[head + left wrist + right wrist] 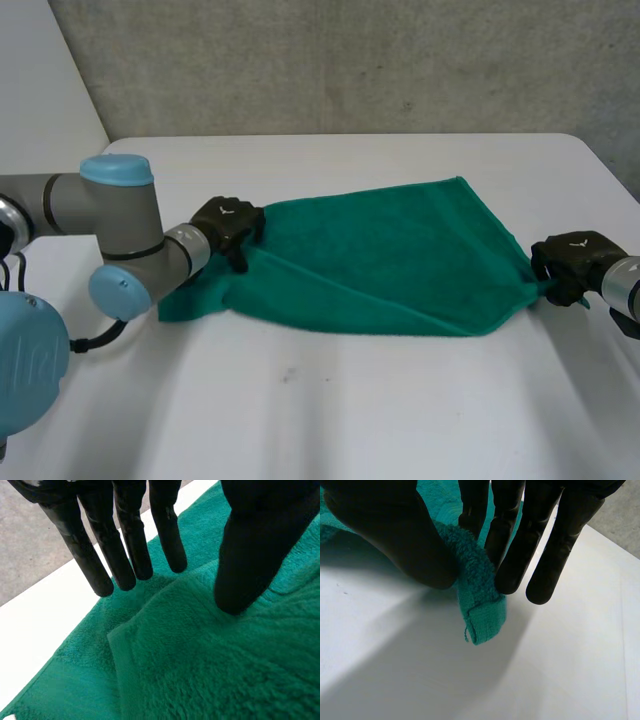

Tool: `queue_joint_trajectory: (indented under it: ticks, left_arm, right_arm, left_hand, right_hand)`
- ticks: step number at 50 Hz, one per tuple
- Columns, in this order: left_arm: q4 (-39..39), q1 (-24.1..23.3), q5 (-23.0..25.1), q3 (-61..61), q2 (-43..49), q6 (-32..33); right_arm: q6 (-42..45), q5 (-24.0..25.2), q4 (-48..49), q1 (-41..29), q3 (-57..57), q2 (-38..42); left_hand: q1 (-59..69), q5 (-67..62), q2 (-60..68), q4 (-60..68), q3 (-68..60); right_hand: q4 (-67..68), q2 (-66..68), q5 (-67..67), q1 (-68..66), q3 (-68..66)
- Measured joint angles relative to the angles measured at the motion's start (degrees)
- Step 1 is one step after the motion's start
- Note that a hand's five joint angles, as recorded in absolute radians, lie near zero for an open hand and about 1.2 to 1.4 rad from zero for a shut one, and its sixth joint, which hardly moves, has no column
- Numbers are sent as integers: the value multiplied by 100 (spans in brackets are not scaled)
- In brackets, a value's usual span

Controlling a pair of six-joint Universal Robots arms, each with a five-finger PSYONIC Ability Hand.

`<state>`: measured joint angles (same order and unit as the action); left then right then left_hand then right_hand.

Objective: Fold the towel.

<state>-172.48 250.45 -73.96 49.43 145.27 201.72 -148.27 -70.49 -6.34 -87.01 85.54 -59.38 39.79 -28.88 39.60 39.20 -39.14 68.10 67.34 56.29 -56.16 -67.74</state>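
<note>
Markings: a small white emblem sits on the back of the left hand (228,225) and of the right hand (570,262); neither reads as letters. Raised lettering on the large blue cap (25,365) at the near left is cut off and illegible.

The green towel (390,260) lies across the middle of the white desk (320,420), spread between the two hands. One layer is folded over, and its crease runs diagonally from the left hand toward the near right corner.

Left hand: at the towel's left end. Its fingers (120,555) are straight, with their tips at the lower layer. The thumb (245,555) stands apart from them, its tip pressed on the folded-over layer. The hand is open on the cloth.

Right hand: at the towel's right corner. Thumb (390,535) and straight fingertips (520,545) pinch the cloth between them, and the hemmed corner tip (485,625) pokes out just past them, above the desk.

Edges and room: broad bare desk lies on the near side of the towel, with a narrower bare band between it and the far edge below the grey wall (350,60). The right hand is near the desk's right edge. Beside the left fingers a strip of bare desk separates the towel's edge from the desk edge.
</note>
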Motion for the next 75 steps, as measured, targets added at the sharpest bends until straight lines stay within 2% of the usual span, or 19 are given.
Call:
queue_joint_trajectory:
  ticks: [1,6,8,11,12,19,21,22,25,29,33,36,43,45,50,57,62,66,75]
  left_arm:
    - [0,0,2,-9,11,18]
    - [-3,2,-9,4,16,70]
    - [-3,2,-14,23,22,94]
    - [-4,3,-20,53,37,146]
    - [-4,3,-22,62,44,171]
    - [-5,3,-29,100,77,301]
    - [-5,3,-30,102,81,310]
    - [-8,3,-36,107,83,330]
    - [-12,3,-70,114,59,346]
    - [-32,-4,-170,130,-27,357]
    - [-308,-49,-655,581,-905,319]
    - [-420,-57,-739,815,-1244,309]
    - [-825,14,-867,2533,-3317,325]
    - [-819,31,-866,2701,-3510,333]
    - [-399,267,-858,3891,-4847,499]
    - [1020,874,-812,5510,-6277,1249]
    - [1373,1054,-777,6168,-6518,1568]
    - [1206,1103,-762,6371,-6421,1633]
    - [96,1051,-802,5617,-4799,1550]
  right_arm:
    - [0,0,5,-3,2,1]
    - [0,0,12,-14,2,4]
    - [0,0,12,-17,2,5]
    - [0,0,12,-18,5,5]
    - [0,0,12,-19,6,5]
    - [0,-1,10,-19,21,5]
    - [0,-2,10,-19,22,5]
    - [0,-5,10,-19,23,4]
    - [0,-11,10,-18,20,2]
    - [0,-24,8,-14,6,-5]
    - [-1,-81,-44,13,-151,-119]
    - [-1,-90,-67,18,-196,-165]
    - [440,-96,-838,30,-476,-1095]
    - [541,-94,-960,30,-493,-1224]
    - [1422,-97,-1820,7,-385,-1982]
    - [3137,-116,-3109,-23,562,-2805]
    - [3721,-129,-3302,-7,1146,-2877]
    - [3823,-191,-3204,-8,1372,-2695]
    - [3049,-432,-2219,-261,995,-1530]
  left_hand:
    - [858,-775,768,786,-785]
    - [905,-907,882,936,-924]
    - [324,-471,352,443,-395]
    - [324,-471,352,443,-395]
    - [-674,545,-630,-607,564]
    - [-551,506,-552,-517,515]
    - [-87,121,-105,-121,75]
    - [1863,-1708,1691,1737,-1715]
    - [2572,-2637,2655,2684,-2652]
    - [2572,-2675,2839,2888,-2856]
    - [2572,-2675,2873,2903,-2886]
    - [2572,-2675,2876,2903,-2886]
    - [2572,-2675,2887,2905,-2906]
    - [2572,-2675,2888,2907,-2906]
    - [2572,-2675,2891,2925,-2907]
    - [2572,-2675,2896,2927,-2914]
    - [2572,-2675,2900,2928,-2915]
    - [2572,-2675,2900,2928,-2915]
    - [2572,-2675,2904,2929,-2915]
  right_hand:
    - [-1,0,0,0,0]
    - [0,-1,0,0,0]
    - [0,0,0,0,0]
    - [-1,0,0,0,0]
    - [0,-1,0,0,0]
    - [0,0,0,0,0]
    - [0,-1,0,0,0]
    - [-1,0,0,0,0]
    - [0,-1,0,0,0]
    - [0,0,0,0,0]
    - [-1,0,0,0,0]
    - [-1,0,0,0,0]
    - [0,0,0,0,0]
    - [-1,0,0,0,0]
    - [0,0,0,0,0]
    - [0,0,0,0,0]
    - [0,0,0,0,0]
    - [1,-1,0,0,0]
    - [0,0,0,0,0]
